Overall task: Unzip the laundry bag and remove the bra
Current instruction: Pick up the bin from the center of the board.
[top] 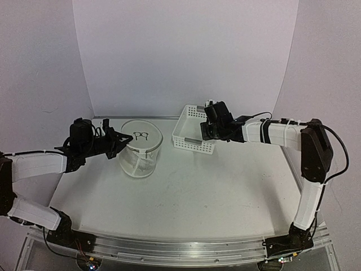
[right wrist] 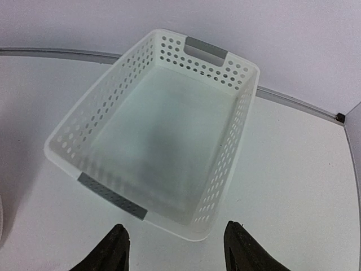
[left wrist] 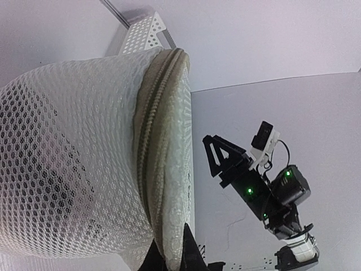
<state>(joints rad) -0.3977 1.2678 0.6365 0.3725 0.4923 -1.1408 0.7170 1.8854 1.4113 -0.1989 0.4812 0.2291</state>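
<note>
The laundry bag (top: pixel 141 149) stands upright as a white mesh cylinder left of the table's middle, with a black glasses mark on its round lid. My left gripper (top: pixel 119 141) is at the lid's left edge. In the left wrist view its two dark fingertips sit on either side of the zippered lid rim (left wrist: pixel 163 169), closed on it (left wrist: pixel 171 248). Dark shapes show through the mesh (left wrist: pixel 56 175). No yellow bra is visible. My right gripper (top: pixel 210 129) hovers open and empty over the near end of the white basket (right wrist: pixel 177 245).
A white lattice plastic basket (top: pixel 189 121) with grey handles stands at the back, right of the bag; it looks empty in the right wrist view (right wrist: pixel 225 164). White walls close the back and sides. The right arm (left wrist: pixel 265 186) shows beyond the bag.
</note>
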